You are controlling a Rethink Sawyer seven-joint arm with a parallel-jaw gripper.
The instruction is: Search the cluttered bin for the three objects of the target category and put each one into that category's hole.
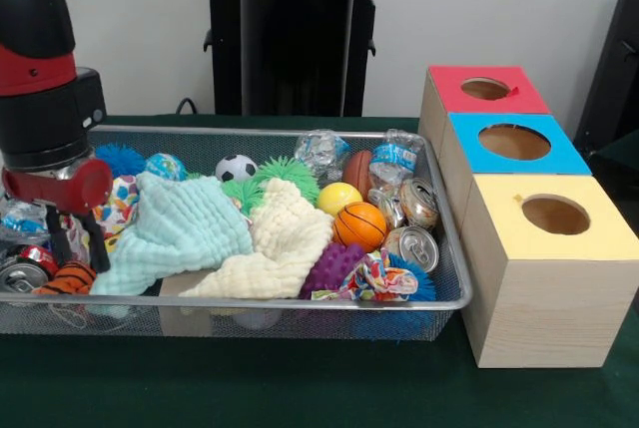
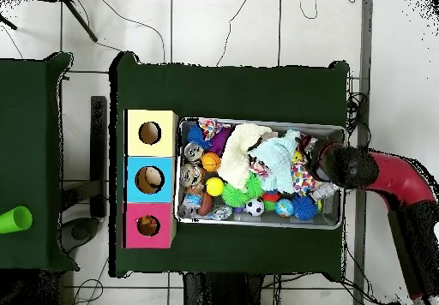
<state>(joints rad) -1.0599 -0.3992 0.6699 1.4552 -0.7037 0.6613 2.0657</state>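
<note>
The wire mesh bin [image 1: 300,303] is full of toys, cans and two cloths. My gripper [image 1: 80,256] hangs at the bin's left end with its black fingers [image 1: 97,238] spread apart and nothing between them. Just below them lies an orange toy with black stripes [image 1: 65,276]. No tan-brown plush shows. A mint cloth [image 1: 180,233] and a cream cloth [image 1: 280,243] cover the middle. The red-topped box's hole [image 1: 485,89] is at the far right. In the overhead view the arm's wrist [image 2: 333,166] covers the gripper at the bin's [image 2: 257,225] right end, and the red box [image 2: 147,225] is at the left.
The blue-topped box [image 1: 514,141] and the yellow-topped box [image 1: 555,214] stand beside the bin. In the bin are a small basketball [image 1: 359,225], a yellow ball [image 1: 338,198], a soccer ball [image 1: 236,168], a green hairy ball [image 1: 285,174], a purple spiky ball [image 1: 332,266] and cans [image 1: 412,246].
</note>
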